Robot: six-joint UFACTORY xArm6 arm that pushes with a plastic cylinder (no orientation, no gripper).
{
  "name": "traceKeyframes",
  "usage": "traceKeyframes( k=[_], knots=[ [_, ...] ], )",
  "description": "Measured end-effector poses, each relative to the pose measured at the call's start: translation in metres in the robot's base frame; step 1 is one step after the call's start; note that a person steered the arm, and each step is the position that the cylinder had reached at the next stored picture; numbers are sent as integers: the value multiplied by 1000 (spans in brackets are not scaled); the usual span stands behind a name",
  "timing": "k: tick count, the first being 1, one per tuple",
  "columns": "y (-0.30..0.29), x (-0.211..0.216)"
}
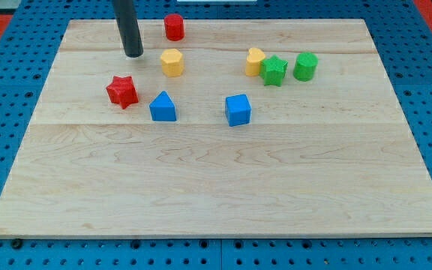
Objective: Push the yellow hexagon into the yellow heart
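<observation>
The yellow hexagon (pixel 172 62) lies on the wooden board in the upper middle-left of the view. The yellow heart (pixel 255 61) lies to its right, about a hundred pixels away, touching the green star (pixel 274 71). My tip (pixel 133 55) rests on the board just left of the yellow hexagon, with a small gap between them. The dark rod rises from it out of the view's top.
A red cylinder (pixel 174 27) stands above the hexagon. A red star (pixel 122 91) and a blue triangular block (pixel 163 107) lie below it. A blue cube (pixel 238 109) lies lower middle. A green cylinder (pixel 305 66) lies right of the star.
</observation>
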State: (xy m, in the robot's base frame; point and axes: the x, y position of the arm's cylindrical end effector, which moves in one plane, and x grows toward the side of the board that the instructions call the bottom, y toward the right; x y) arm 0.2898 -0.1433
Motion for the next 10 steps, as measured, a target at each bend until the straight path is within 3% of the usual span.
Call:
traceKeyframes(
  k=[2,3,6,8,10],
  knots=[
    [64,11],
    [19,28],
    [100,35],
    [94,56],
    [154,22]
  ],
)
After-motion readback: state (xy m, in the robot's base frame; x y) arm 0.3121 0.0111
